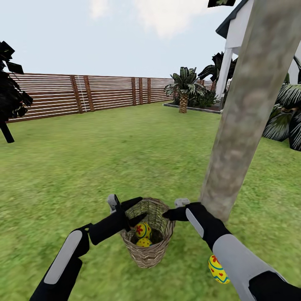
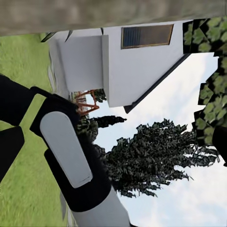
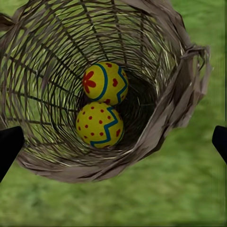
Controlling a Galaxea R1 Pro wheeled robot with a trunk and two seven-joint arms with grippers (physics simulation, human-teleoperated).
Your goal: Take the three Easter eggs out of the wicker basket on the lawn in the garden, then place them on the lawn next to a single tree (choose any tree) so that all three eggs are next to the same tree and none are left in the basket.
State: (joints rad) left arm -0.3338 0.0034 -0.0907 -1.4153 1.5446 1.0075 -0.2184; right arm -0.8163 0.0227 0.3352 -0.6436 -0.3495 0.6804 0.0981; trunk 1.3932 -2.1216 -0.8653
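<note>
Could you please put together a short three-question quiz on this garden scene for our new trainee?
1. How many eggs lie inside the basket?
2. True or false: one egg already lies on the grass, near the tree trunk.
3. Multiple choice: the fence stands (A) behind the lawn, (B) between the basket and the trunk, (C) under the right arm.

Key
1. Two: a flower-painted egg and a dotted egg, touching each other.
2. True.
3. A.
</note>
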